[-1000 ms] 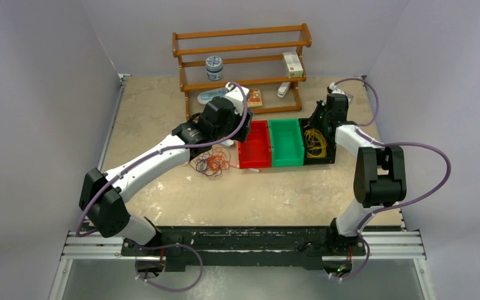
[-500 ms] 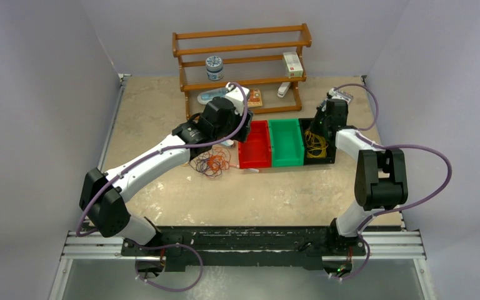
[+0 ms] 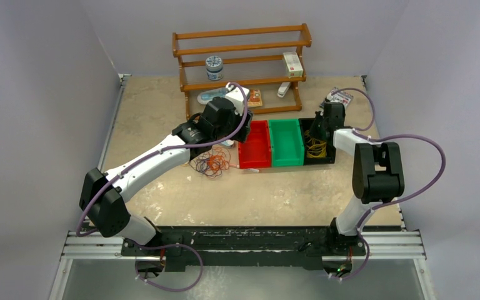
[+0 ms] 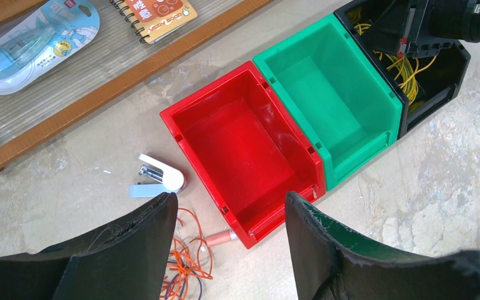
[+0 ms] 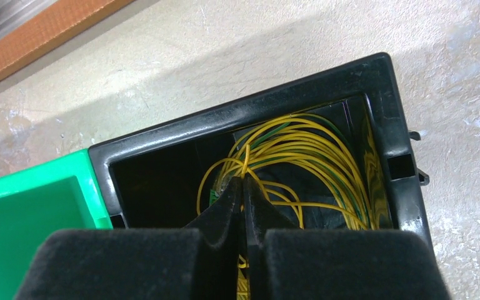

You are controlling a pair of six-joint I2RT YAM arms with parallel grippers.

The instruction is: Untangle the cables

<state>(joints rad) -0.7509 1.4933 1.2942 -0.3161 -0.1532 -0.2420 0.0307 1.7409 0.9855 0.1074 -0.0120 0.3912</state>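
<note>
Right gripper [image 5: 245, 187], jaws shut on a strand of the yellow cables [image 5: 312, 147] coiled in the black bin [image 5: 250, 106], may drag out the whole knotted coil if lifted, while the wide-open left gripper [image 4: 231, 215] hovers over the unheld orange-red tangle [image 4: 184, 269] beside the red bin [image 4: 209, 87]

Left arm [image 3: 156, 159]: extended forward and to the right from its base, elbow low at the left, forearm rising diagonally toward the middle of the surface. The left pincer [image 4: 228, 206] points downward and is held above the surface. Its jaws stand wide apart with nothing between them.

Right arm [image 3: 375, 172]: folded sharply, elbow raised near the right edge, forearm angled back and inward. The right pincer [image 5: 244, 184] points steeply downward. Its fingertips [image 5: 228, 200] meet, pinching strands of the yellow cables [image 5: 300, 134] at the tips.
</note>
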